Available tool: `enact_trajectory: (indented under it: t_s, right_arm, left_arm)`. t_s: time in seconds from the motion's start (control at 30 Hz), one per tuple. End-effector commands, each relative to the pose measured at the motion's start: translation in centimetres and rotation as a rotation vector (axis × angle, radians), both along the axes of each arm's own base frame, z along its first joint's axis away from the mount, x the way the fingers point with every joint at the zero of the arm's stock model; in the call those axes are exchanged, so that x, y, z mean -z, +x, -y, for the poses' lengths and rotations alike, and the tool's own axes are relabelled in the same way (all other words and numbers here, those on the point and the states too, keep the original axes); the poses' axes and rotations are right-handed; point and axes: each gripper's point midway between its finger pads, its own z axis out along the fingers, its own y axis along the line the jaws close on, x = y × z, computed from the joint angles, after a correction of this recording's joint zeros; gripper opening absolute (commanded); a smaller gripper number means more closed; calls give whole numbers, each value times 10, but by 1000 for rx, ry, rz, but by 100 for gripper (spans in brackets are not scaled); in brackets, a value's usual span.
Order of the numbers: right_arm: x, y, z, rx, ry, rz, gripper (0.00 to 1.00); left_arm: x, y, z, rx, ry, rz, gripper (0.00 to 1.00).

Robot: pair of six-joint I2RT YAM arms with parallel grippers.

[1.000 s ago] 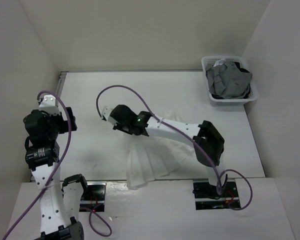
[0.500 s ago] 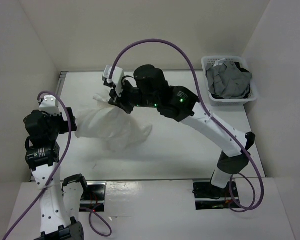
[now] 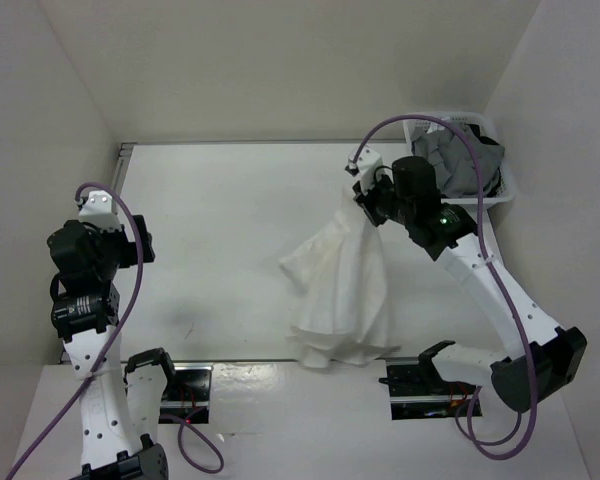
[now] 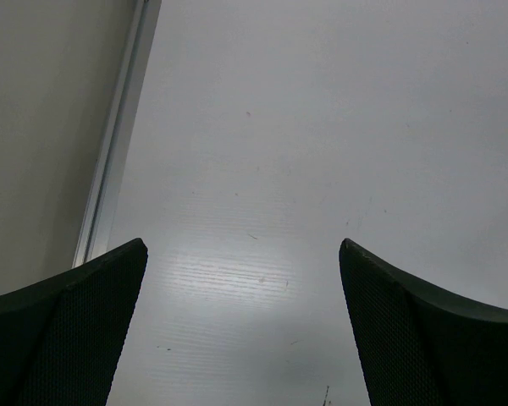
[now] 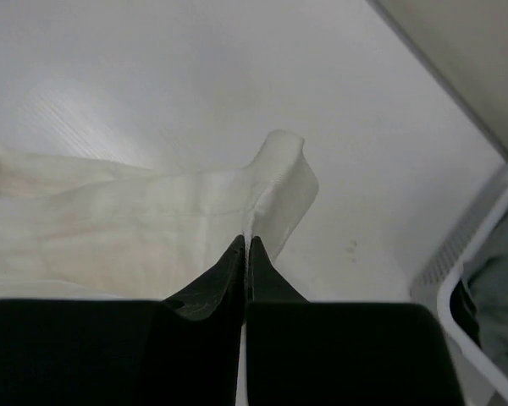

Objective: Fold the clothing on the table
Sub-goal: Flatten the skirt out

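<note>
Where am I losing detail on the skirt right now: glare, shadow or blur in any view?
Top external: even light, but the white skirt barely contrasts with the white table; only faint fold shadows outline it. Right wrist: the shut right claw is a black silhouette, the basket soft at the edge. Left wrist: a sheen on the tabletop between the dark fingers of the open left claw.

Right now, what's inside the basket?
A crumpled grey garment fills the basket; the right arm covers its near-left part. Anything beneath the garment can't be seen.
</note>
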Motion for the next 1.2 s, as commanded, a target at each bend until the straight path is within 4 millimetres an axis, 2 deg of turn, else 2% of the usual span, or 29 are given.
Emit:
enact_trajectory:
  t_s: [0.0, 0.03, 0.1, 0.13, 0.17, 0.3, 0.5, 0.57, 0.63, 0.67, 0.77, 0.8, 0.83, 0.87, 0.97, 1.0, 1.03, 1.07, 1.1, 1.13, 1.17]
  right_arm:
    - [0, 23, 40, 79, -14, 117, 0]
    - [23, 27, 57, 111, -34, 76, 0]
    - [45, 25, 61, 115, -57, 42, 0]
    - [63, 23, 64, 123, -75, 13, 0]
    - [71, 21, 67, 132, -86, -1, 0]
    - [91, 22, 68, 138, -104, -34, 0]
    - [116, 30, 82, 218, -167, -91, 0]
    - [113, 29, 82, 224, -156, -86, 0]
    - [98, 27, 79, 220, -124, -55, 0]
    - [89, 25, 80, 221, -114, -33, 0]
    - [72, 25, 88, 267, -110, 7, 0]
    - [65, 24, 91, 278, -106, 26, 0]
    - [61, 23, 93, 288, -106, 38, 0]
    - [60, 22, 98, 306, -99, 33, 0]
    - [56, 19, 103, 323, -87, 39, 0]
    - [56, 19, 106, 336, -80, 34, 0]
    - [59, 21, 108, 348, -89, 28, 3]
    - [68, 20, 112, 369, -104, 2, 16]
    - [72, 22, 115, 393, -111, -9, 37]
    - [83, 24, 125, 446, -154, -28, 68]
    - [87, 26, 131, 475, -176, -32, 81]
  left_arm:
    - [-9, 4, 3, 18, -6, 45, 100]
    - [-9, 4, 3, 18, -6, 45, 100]
    - [-9, 4, 5, 28, -9, 46, 100]
    - [-9, 4, 5, 28, -9, 46, 100]
    - [-9, 4, 6, 36, -12, 47, 100]
    - [-9, 5, 7, 48, -6, 47, 100]
    - [-9, 3, 10, 60, -10, 49, 100]
    - [-8, 5, 20, 117, -25, 45, 100]
    - [4, 10, 31, 195, -60, 0, 100]
    - [10, 12, 48, 307, -95, -19, 100]
    - [25, 32, 74, 454, -167, -134, 100]
    - [43, 39, 97, 543, -216, -227, 100]
    - [30, 48, 110, 610, -207, -222, 100]
    - [40, 57, 131, 683, -221, -279, 100]
    - [30, 73, 162, 781, -207, -301, 100]
    - [38, 80, 179, 829, -205, -322, 100]
    - [41, 84, 183, 835, -196, -330, 100]
    - [51, 91, 187, 834, -187, -350, 100]
    - [59, 91, 190, 843, -190, -366, 100]
    - [67, 92, 192, 842, -185, -381, 100]
    - [75, 93, 191, 831, -182, -398, 100]
